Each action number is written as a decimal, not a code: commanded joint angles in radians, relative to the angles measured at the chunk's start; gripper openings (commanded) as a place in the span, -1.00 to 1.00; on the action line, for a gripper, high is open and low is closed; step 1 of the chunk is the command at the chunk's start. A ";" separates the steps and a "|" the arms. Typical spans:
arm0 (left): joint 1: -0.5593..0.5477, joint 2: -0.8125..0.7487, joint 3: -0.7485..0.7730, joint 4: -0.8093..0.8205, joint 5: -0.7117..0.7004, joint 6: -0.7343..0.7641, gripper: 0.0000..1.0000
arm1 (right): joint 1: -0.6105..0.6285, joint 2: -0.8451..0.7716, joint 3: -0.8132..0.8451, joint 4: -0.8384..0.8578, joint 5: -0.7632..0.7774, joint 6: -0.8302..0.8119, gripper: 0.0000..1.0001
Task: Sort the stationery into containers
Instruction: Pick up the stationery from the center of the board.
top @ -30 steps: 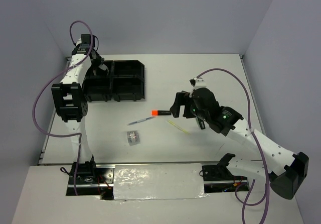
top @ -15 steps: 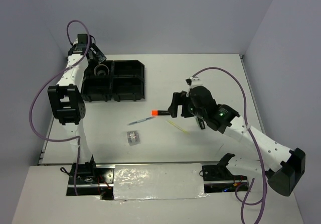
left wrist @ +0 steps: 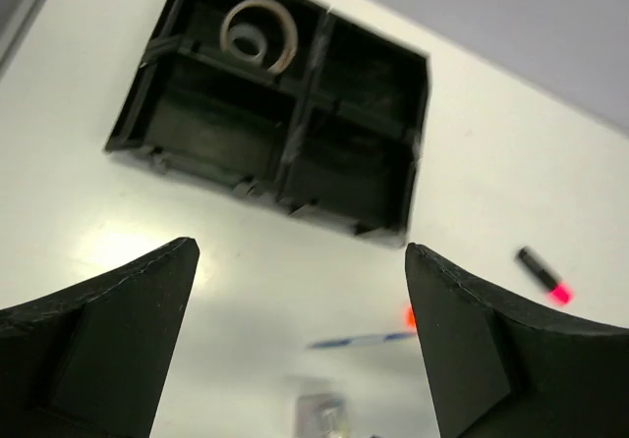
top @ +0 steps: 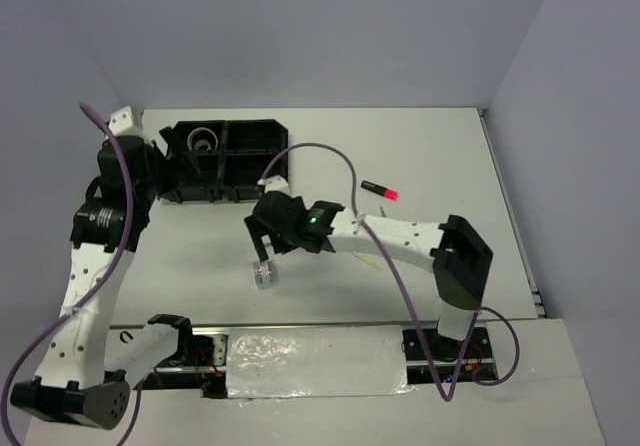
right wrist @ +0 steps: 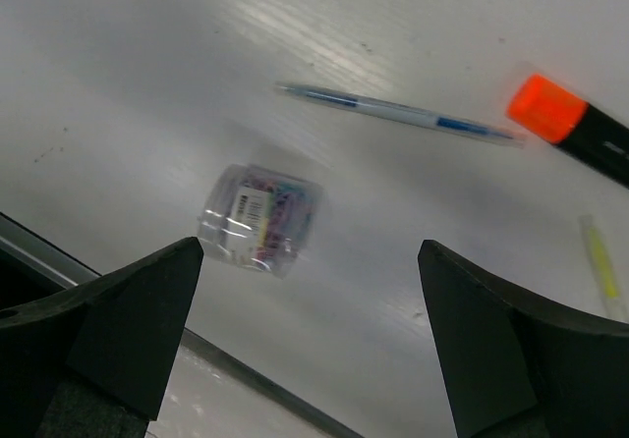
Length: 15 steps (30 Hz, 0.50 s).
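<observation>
Top view. Tray at far left of the table. Tape lies in its far-left compartment. Left gripper sits just beside the tray's left end; its finger gap can't be read from here. Right gripper is reached across, near the tray's near-right corner. Box lies further toward the near edge. Pink marker is well right of the tray.

Left wrist. Fingers spread wide, nothing between them, looking down on the tray's near wall. The other three compartments look empty.

Right wrist. Fingers spread, empty, hovering over the box. Pen, orange marker and yellow stick lie loose beyond it, all outside the tray.

Risks, as I judge them. The box is clear and rounded, so an off-centre squeeze could squirt it toward the table's near edge. A low approach could knock the pen. Both arms crowd the tray, so a carry there could make them clash.
</observation>
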 commanded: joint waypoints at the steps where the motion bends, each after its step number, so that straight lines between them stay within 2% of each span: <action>1: 0.006 -0.028 -0.092 -0.067 0.001 0.115 0.99 | 0.063 0.086 0.113 -0.067 0.113 0.087 0.98; 8: 0.009 -0.165 -0.187 -0.101 -0.028 0.124 0.99 | 0.115 0.200 0.158 -0.079 0.133 0.168 0.98; 15: 0.009 -0.169 -0.251 -0.093 0.021 0.134 0.99 | 0.126 0.248 0.098 0.011 0.020 0.185 0.92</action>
